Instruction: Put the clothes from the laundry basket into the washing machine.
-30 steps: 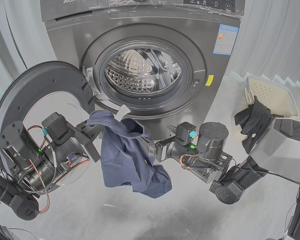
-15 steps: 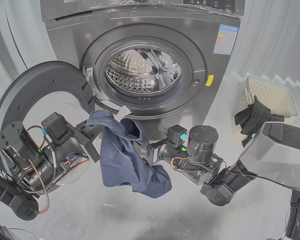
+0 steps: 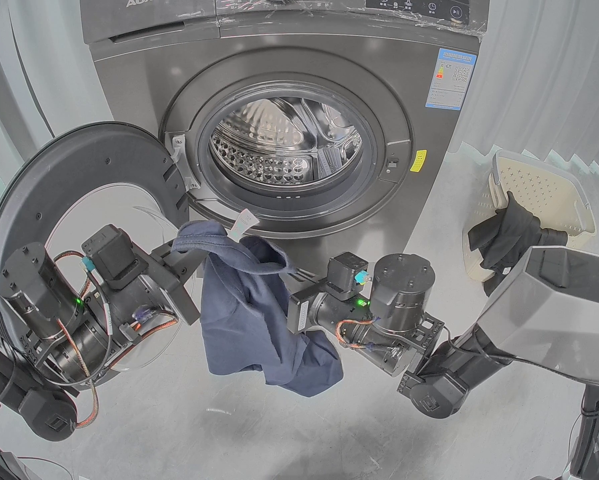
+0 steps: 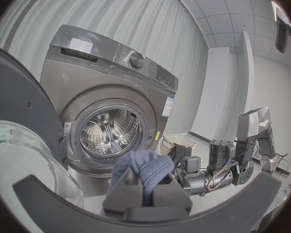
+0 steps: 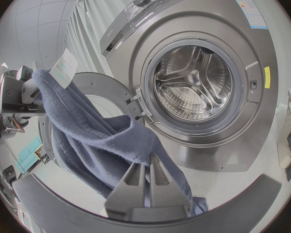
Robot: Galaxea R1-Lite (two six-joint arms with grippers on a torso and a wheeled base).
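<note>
We see a navy garment (image 3: pixel 253 315) hanging in the air in front of the washing machine (image 3: pixel 279 55), just below its round opening and clear of the floor (image 3: pixel 246 421). It is between the two arms. The left gripper (image 4: pixel 147 182) has its jaws clenched on a bunched edge near the collar, where a white label (image 3: pixel 244 225) sticks up. The right gripper (image 5: pixel 147 175) is closing its jaws on a fold at the garment's other side. The rest of the cloth droops between and below them.

Behind it we see the steel drum (image 3: pixel 279 141), with the door (image 3: pixel 79 168) swung wide to the robot's left, beside the left arm.

On the robot's right, near the machine's corner, the cream laundry basket (image 3: pixel 546 195) stands on the floor, and a dark garment (image 3: pixel 506 235) spills over its near rim. Pale curtains (image 3: pixel 553 68) hang behind the machine.
</note>
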